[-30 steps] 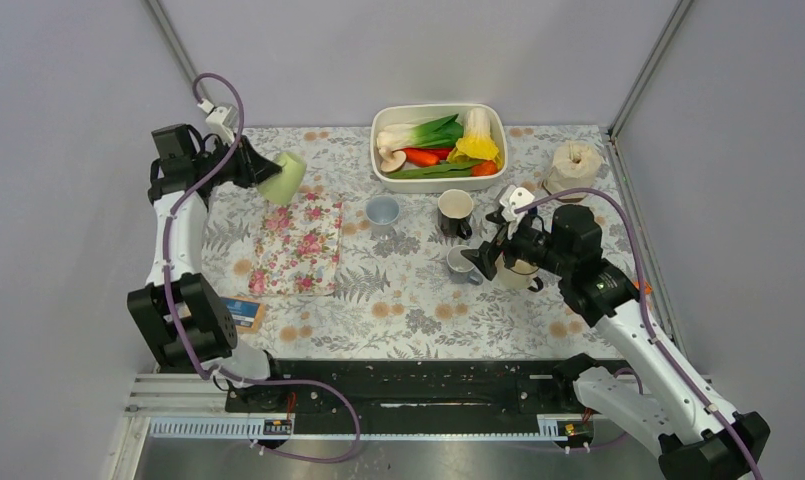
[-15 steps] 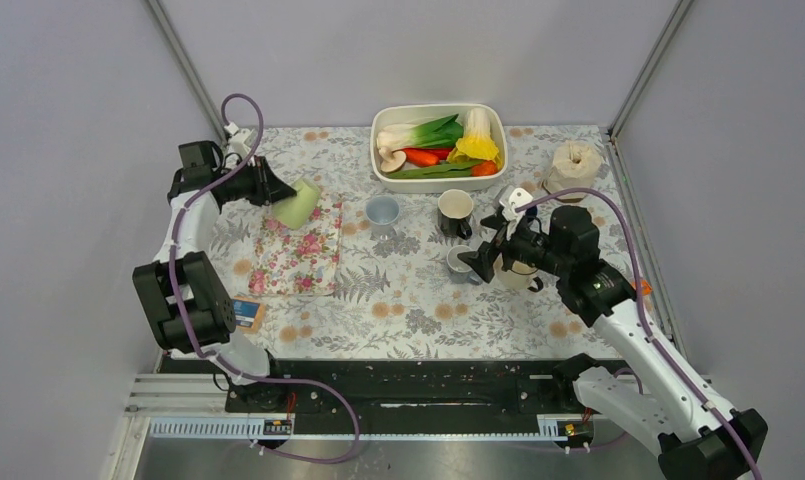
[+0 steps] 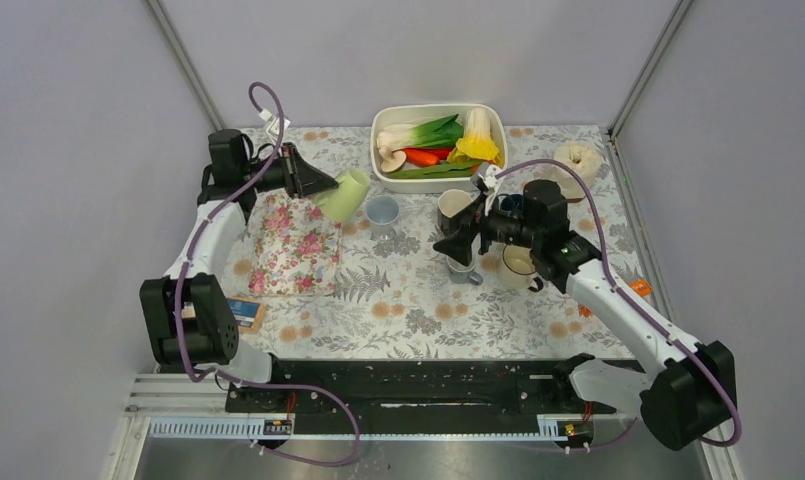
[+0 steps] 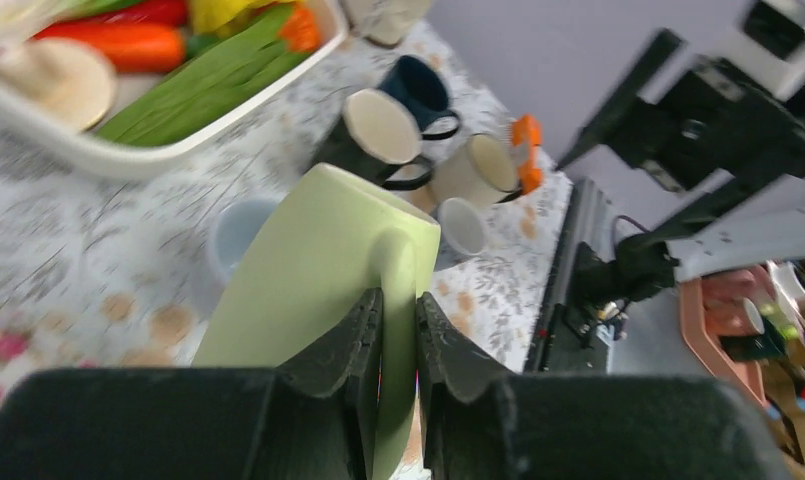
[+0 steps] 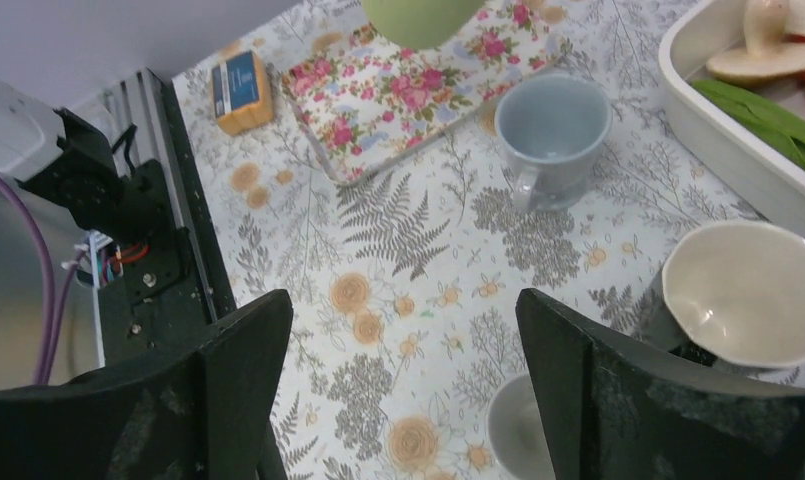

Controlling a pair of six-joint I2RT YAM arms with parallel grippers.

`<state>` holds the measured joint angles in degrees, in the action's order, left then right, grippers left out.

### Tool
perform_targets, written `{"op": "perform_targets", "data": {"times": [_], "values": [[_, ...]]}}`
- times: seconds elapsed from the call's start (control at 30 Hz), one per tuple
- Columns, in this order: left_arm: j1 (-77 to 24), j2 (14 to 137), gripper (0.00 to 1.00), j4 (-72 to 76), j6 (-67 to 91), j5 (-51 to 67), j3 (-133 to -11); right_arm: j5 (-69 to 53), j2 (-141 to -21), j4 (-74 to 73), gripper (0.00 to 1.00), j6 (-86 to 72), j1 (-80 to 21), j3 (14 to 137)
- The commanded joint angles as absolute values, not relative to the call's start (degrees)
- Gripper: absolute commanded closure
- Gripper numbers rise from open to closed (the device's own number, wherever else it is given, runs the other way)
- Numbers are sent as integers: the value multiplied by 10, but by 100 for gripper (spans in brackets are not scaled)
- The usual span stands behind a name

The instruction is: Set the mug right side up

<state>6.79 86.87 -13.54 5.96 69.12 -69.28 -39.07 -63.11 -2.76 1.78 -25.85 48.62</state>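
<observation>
Here the left jaws are clamped on the handle of the green mug [image 4: 308, 270], which hangs tilted in the air above the table [image 3: 408, 305], between the floral mat [image 3: 298, 245] and the pale blue cup [image 3: 382, 212]. Gripping the handle leaves the body free, so a roll of the wrist could likely bring the mouth upward before it is set down. The right jaws stand wide apart with nothing between them, poised near the dark mug [image 3: 456, 208], perhaps to steady things.
</observation>
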Motion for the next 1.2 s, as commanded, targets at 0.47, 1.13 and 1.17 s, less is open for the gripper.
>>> {"op": "perform_targets", "data": {"times": [0.47,1.13,1.17], "values": [[-88,875,100,919,915,769,-610,-528,-708,359,1,-62,-257,480],[-161,697,100,200,277,634,-573,-586,-664,234,1,141,-261,464],[-163,698,100,191,268,636,-573,-589,-661,224,1,147,-261,464]]}}
